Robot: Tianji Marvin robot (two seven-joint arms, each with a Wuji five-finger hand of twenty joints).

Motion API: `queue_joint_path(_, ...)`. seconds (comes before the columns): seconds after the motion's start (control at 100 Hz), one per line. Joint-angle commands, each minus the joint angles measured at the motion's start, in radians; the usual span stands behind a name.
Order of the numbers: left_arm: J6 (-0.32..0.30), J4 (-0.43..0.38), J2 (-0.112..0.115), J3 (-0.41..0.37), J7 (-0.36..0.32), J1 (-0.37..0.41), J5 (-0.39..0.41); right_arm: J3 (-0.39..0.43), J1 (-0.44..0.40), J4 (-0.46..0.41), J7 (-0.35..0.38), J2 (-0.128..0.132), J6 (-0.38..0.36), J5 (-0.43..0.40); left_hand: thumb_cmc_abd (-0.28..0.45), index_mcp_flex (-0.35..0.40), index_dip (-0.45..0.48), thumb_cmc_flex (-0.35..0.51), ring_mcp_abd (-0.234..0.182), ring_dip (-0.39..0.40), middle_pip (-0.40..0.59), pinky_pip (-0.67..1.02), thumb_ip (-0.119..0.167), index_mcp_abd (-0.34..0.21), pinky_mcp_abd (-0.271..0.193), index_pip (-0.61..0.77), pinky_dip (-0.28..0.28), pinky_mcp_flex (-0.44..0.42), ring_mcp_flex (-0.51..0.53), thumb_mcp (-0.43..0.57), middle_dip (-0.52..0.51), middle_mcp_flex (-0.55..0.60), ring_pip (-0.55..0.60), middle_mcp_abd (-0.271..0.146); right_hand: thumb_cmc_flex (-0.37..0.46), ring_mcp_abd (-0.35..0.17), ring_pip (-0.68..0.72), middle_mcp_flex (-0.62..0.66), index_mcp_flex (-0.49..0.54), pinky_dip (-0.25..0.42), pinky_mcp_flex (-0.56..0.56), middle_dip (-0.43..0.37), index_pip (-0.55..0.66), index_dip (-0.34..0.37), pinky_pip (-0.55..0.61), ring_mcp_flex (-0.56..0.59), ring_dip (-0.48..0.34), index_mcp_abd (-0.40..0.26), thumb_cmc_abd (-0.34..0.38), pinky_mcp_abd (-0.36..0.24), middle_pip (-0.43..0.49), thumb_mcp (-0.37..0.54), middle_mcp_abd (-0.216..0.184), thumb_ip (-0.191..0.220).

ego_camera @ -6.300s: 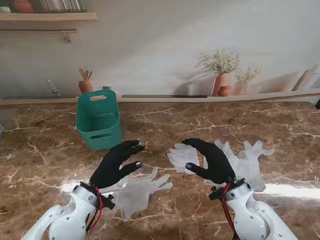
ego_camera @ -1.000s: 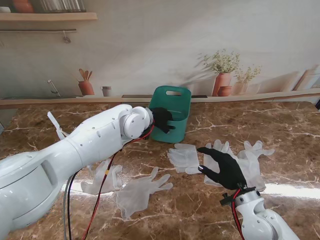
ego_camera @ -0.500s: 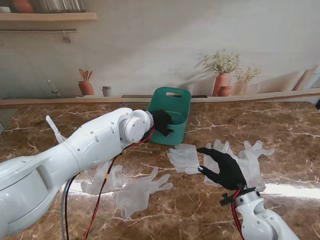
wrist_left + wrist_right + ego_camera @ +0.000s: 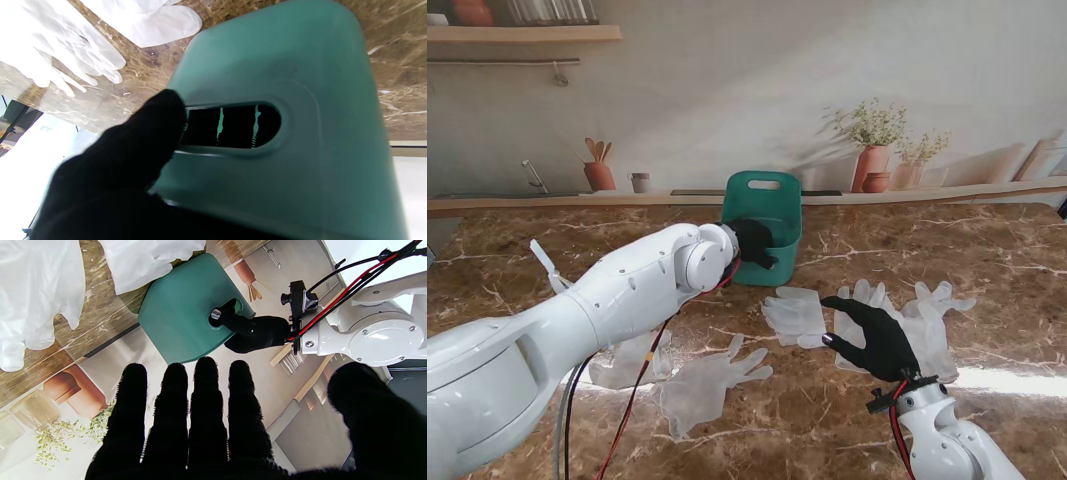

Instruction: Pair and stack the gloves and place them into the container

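Note:
The green container (image 4: 765, 208) stands at the middle back of the table. My left hand (image 4: 752, 243) is shut on its near wall, with fingers over the rim and the thumb outside (image 4: 133, 156). Several translucent gloves lie flat: one (image 4: 795, 313) just in front of the container, a pile (image 4: 932, 320) at the right, one (image 4: 712, 375) near the middle front, and one (image 4: 627, 358) under my left arm. My right hand (image 4: 877, 335) hovers open over the right pile, fingers (image 4: 186, 413) spread. The right wrist view shows the container (image 4: 180, 313) and my left hand (image 4: 253, 330) gripping it.
A ledge along the back wall carries terracotta pots with plants (image 4: 873, 150) at the right and a utensil pot (image 4: 599, 170) at the left. My left arm (image 4: 577, 320) stretches across the left half of the table.
Since 6.3 s ago my left hand took the container from the back left to the middle. Over the last second it shifted slightly left and stands more upright. My right hand stayed put.

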Motion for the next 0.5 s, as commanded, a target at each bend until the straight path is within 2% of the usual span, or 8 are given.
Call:
queue_joint_path(0.0,-0.003,0.001,-0.011,0.004,0.001,-0.002,-0.003,0.002,-0.012,-0.004,0.017,0.000,0.009,0.005,0.029,0.032,0.011,-0.047,0.042,-0.010,0.027,0.048,0.024,0.032,-0.007,-0.028,0.001,0.009,0.040,-0.034,-0.017,0.045,0.036,0.037,-0.004,-0.001,0.001,0.005,0.020,0.019,0.001,0.010,0.001,-0.004,0.009,0.016,0.017,-0.022,-0.010,-0.010,-0.001,0.010,-0.022,0.007)
queue_joint_path(0.08,-0.002,-0.001,-0.010,0.008,-0.005,-0.003,-0.001,0.003,-0.014,-0.006,0.018,0.000,0.009,0.004,0.033,0.035,0.027,-0.085,0.037,-0.010,0.023,0.042,0.043,0.030,-0.013,-0.064,-0.002,0.003,0.029,-0.043,-0.017,0.033,0.030,0.036,-0.004,-0.001,0.001,0.006,0.021,0.019,0.001,0.010,0.001,-0.004,0.009,0.016,0.017,-0.022,-0.010,-0.010,-0.001,0.010,-0.021,0.007)
queue_joint_path(0.16,-0.001,-0.008,-0.006,0.005,-0.002,0.000,0.001,0.004,-0.015,-0.007,0.016,0.000,0.009,0.003,0.026,0.037,0.066,-0.179,0.037,-0.008,0.021,0.037,0.105,0.037,-0.012,-0.116,-0.002,-0.002,0.022,-0.036,-0.017,0.023,0.026,0.036,-0.004,-0.001,0.001,0.006,0.022,0.019,0.002,0.010,0.001,-0.004,0.009,0.016,0.017,-0.022,-0.010,-0.008,-0.001,0.010,-0.020,0.007)
queue_joint_path(0.25,0.007,-0.032,0.006,0.000,0.003,0.005,0.013,0.005,-0.015,-0.007,0.016,0.000,0.009,0.003,0.014,0.005,0.088,-0.214,0.033,-0.010,0.008,0.007,0.115,0.036,-0.021,-0.158,-0.010,-0.027,-0.011,-0.113,-0.019,-0.015,0.001,0.041,-0.003,-0.001,0.001,0.006,0.020,0.020,0.001,0.010,0.001,-0.004,0.009,0.017,0.017,-0.022,-0.010,-0.010,-0.001,0.010,-0.021,0.007)
queue_joint_path(0.26,0.007,-0.035,0.007,-0.001,0.003,0.006,0.014,0.005,-0.015,-0.007,0.016,0.000,0.009,0.003,0.014,-0.001,0.089,-0.219,0.032,-0.011,0.005,0.001,0.116,0.036,-0.022,-0.165,-0.011,-0.032,-0.018,-0.121,-0.019,-0.021,-0.004,0.028,-0.003,-0.001,0.002,0.005,0.021,0.020,0.001,0.010,0.001,-0.004,0.009,0.017,0.017,-0.022,-0.011,-0.010,-0.001,0.010,-0.021,0.007)
queue_joint_path(0.36,0.013,-0.064,0.022,-0.016,0.021,0.017,0.029,0.004,-0.015,-0.008,0.017,0.000,0.007,0.003,0.008,-0.047,0.092,-0.235,0.029,-0.010,-0.014,-0.050,0.124,0.042,-0.030,-0.220,-0.017,-0.082,-0.080,-0.215,-0.021,-0.082,-0.044,0.013,-0.004,0.000,0.001,0.006,0.020,0.019,0.001,0.010,0.001,-0.004,0.009,0.016,0.017,-0.023,-0.011,-0.010,-0.001,0.010,-0.022,0.007)
queue_joint_path(0.4,0.016,-0.081,0.029,-0.024,0.025,0.022,0.032,0.004,-0.014,-0.007,0.016,0.000,0.006,0.002,0.011,-0.071,0.089,-0.235,0.030,-0.009,-0.027,-0.078,0.129,0.049,-0.034,-0.248,-0.018,-0.112,-0.115,-0.255,-0.024,-0.117,-0.066,0.038,-0.004,0.000,0.001,0.005,0.020,0.019,0.001,0.010,0.000,-0.004,0.008,0.016,0.017,-0.022,-0.011,-0.010,-0.001,0.010,-0.022,0.007)
queue_joint_path(0.49,0.020,-0.123,0.050,-0.044,0.033,0.035,0.045,0.004,-0.014,-0.007,0.015,0.000,0.004,-0.001,0.017,-0.098,0.079,-0.232,0.022,-0.011,-0.032,-0.112,0.137,0.053,-0.040,-0.287,-0.019,-0.142,-0.154,-0.333,-0.022,-0.165,-0.091,0.041,-0.004,-0.002,0.000,0.003,0.019,0.019,0.001,0.009,0.000,-0.004,0.008,0.015,0.017,-0.021,-0.011,-0.011,-0.002,0.010,-0.022,0.007)
